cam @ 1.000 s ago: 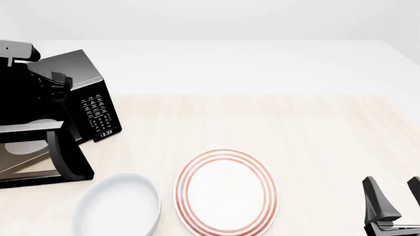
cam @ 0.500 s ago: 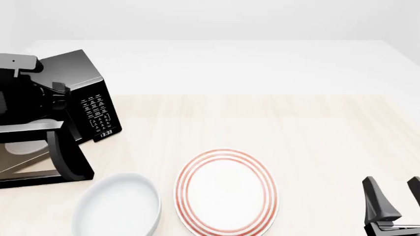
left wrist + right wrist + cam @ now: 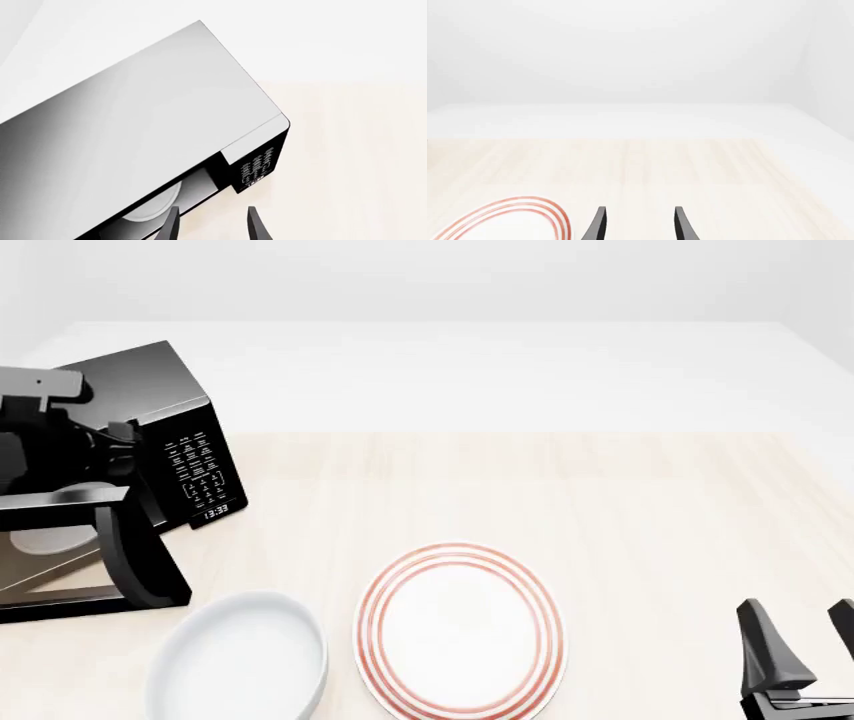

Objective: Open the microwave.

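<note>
The microwave [image 3: 140, 385] is a glossy black box at the table's left, angled, with its keypad [image 3: 198, 468] and small display facing right. Its door [image 3: 67, 575] is swung wide open toward the near edge, with the thick bar handle [image 3: 144, 560] at the outer end. The white turntable [image 3: 83, 492] shows inside. My left arm [image 3: 47, 440] hangs over the microwave's front. In the left wrist view my left gripper [image 3: 212, 227] is open and empty above the microwave's top [image 3: 147, 120] and keypad [image 3: 257, 167]. My right gripper [image 3: 805, 655] is open and empty at the near right, and it also shows in the right wrist view [image 3: 639, 227].
A white plate with red rings [image 3: 458, 630] lies near the front middle, and its rim shows in the right wrist view [image 3: 520, 212]. A white bowl [image 3: 240, 665] sits to its left, close to the open door's end. The light wood table [image 3: 601, 500] stretches to the right.
My left arm has drawn back and lower over the microwave's front. The door, plate, bowl and right gripper have not moved.
</note>
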